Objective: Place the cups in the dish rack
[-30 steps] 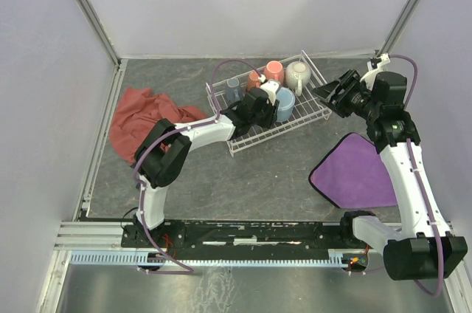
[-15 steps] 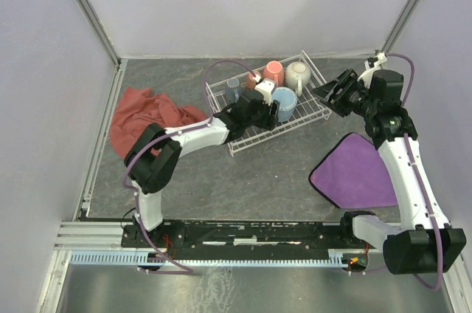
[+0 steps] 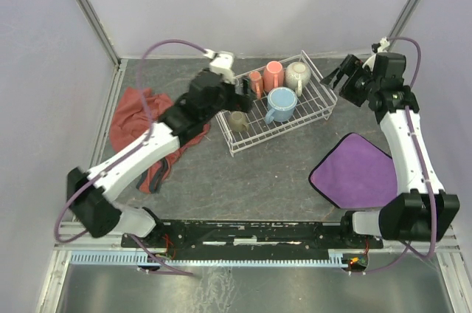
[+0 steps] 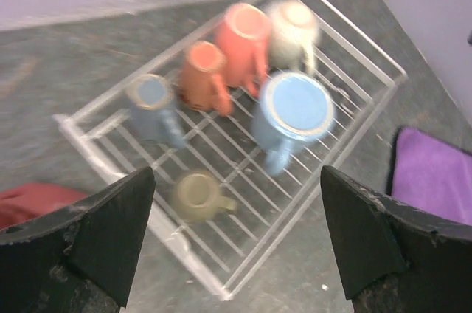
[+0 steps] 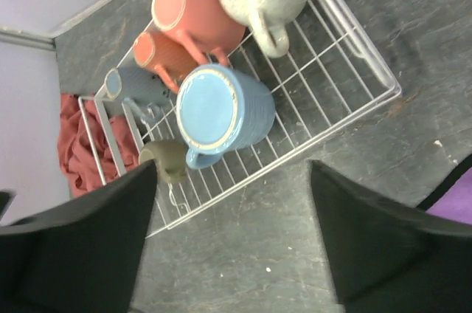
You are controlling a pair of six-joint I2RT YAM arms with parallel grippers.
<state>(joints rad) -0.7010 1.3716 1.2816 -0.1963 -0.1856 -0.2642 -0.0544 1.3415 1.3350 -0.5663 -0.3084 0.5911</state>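
Pulling up and away from the dish rack (image 3: 259, 133), the left fingers (image 4: 103, 232) are now hanging spread wide above its left end, pinching nothing (a second ago they were down among the cups). The right fingers (image 5: 81, 246), also spread wide and empty, are drawing back toward the far right corner of the bench (image 3: 258, 180).

All six cups are sitting inside the rack, which is lying toward the far edge of the bench, right of middle. The cream cup (image 3: 298, 74), the salmon cup (image 3: 273, 71) and the darker orange cup (image 3: 255, 80) are lining its far side, with the grey-blue cup (image 4: 153, 106) at the left end. The light blue cup (image 3: 281, 101) is standing in the middle, and the olive cup (image 3: 237, 119) is resting in the near left corner.

A red cloth (image 3: 133, 117) is lying by the left edge, and a purple cloth (image 3: 354, 173) near the right edge.
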